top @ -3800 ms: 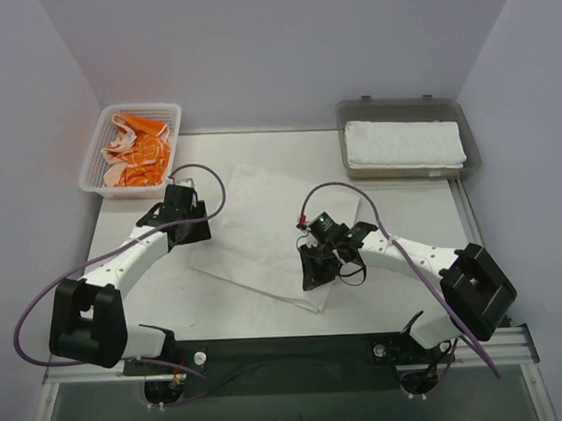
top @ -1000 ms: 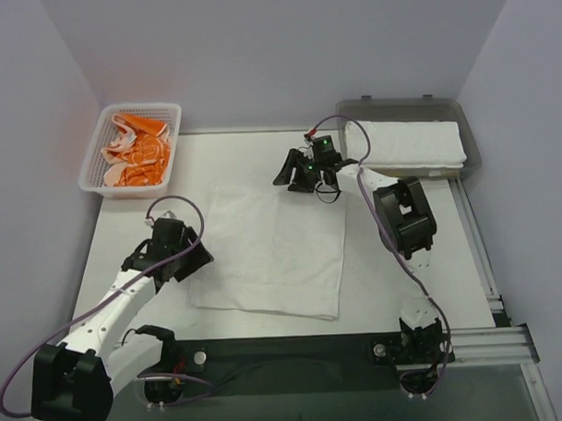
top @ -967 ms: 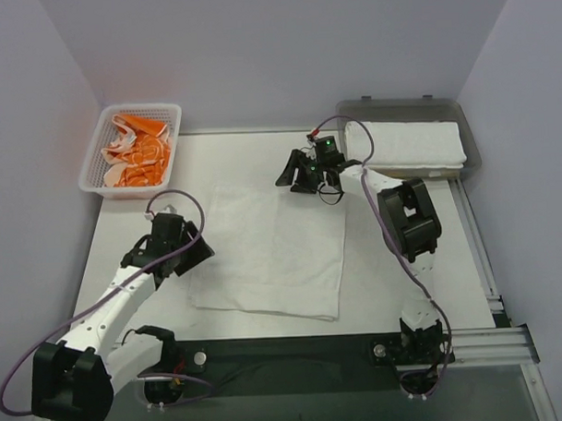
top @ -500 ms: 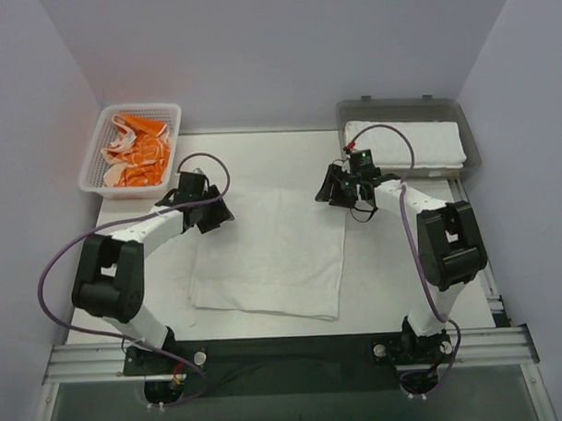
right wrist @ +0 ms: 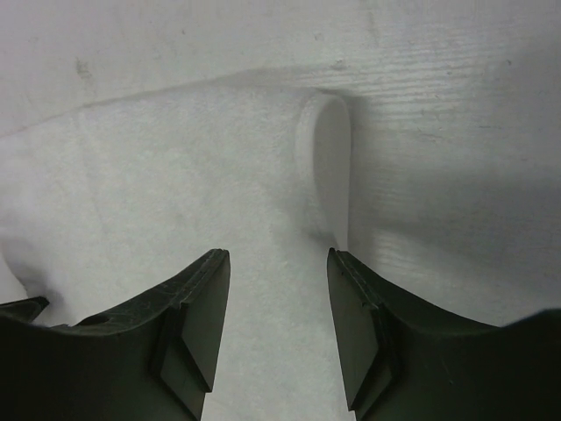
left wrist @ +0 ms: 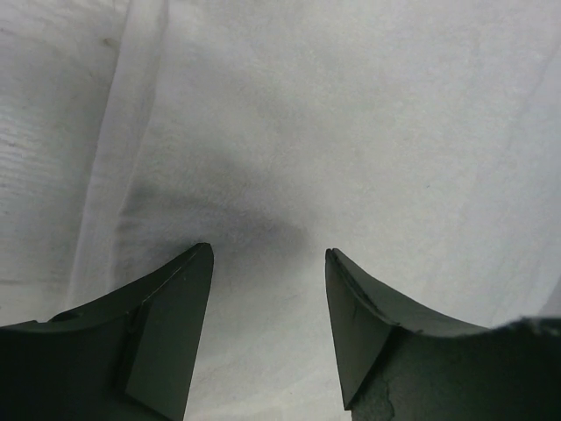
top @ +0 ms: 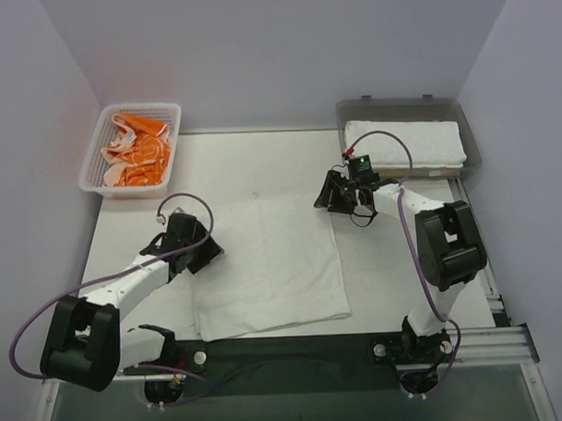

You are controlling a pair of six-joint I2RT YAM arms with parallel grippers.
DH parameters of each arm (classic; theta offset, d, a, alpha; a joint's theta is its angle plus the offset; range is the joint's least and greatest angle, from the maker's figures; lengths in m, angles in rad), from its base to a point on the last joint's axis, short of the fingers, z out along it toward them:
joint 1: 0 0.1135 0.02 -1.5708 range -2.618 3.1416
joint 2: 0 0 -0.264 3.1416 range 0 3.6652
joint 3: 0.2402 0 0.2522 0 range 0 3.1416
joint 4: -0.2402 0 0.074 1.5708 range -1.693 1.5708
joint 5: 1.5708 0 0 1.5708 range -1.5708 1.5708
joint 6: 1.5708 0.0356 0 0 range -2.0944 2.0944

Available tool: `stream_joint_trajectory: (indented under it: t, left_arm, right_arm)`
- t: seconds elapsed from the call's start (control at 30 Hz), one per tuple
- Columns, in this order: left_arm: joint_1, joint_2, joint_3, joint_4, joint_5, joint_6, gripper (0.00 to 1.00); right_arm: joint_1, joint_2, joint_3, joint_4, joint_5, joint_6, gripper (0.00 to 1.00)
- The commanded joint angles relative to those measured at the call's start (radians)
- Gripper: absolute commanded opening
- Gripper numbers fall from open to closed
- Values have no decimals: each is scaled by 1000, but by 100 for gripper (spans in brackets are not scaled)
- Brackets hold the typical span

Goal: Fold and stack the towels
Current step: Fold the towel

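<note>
Towels: white towel point(top: 264, 262) flat on desk point(top: 261, 160), seemingly folded once; folded white towel point(top: 403, 143) in grey tray point(top: 397, 102); orange-and-white towel point(top: 136, 151) crumpled in basket point(top: 139, 106). Left end effector point(top: 201, 257) and right end effector point(top: 332, 195) both spread, empty, at flat towel's edges. Judged about one-third done.

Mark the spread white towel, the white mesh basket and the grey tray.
spread white towel point(top: 269, 266), top view, flat middle.
white mesh basket point(top: 144, 108), top view, far rim.
grey tray point(top: 397, 105), top view, far rim.
</note>
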Motion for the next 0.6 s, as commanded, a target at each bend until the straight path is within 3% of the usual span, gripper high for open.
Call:
stream_joint_trajectory:
  t: [0.0, 0.27, 0.5, 0.57]
  left_arm:
    - [-4, -67, 48, 4, -73, 15, 65]
    - [13, 211, 368, 97, -48, 135, 65]
    - [133, 486, 437, 197, 16, 124, 42]
    - [159, 521, 432, 199, 16, 113, 40]
  right_arm:
    - [2, -39, 3, 123, -65, 77, 48]
    - [17, 83, 74, 382, -129, 243, 49]
    - [8, 242, 104, 446, -103, 295, 49]
    - [3, 271, 79, 447, -71, 292, 49]
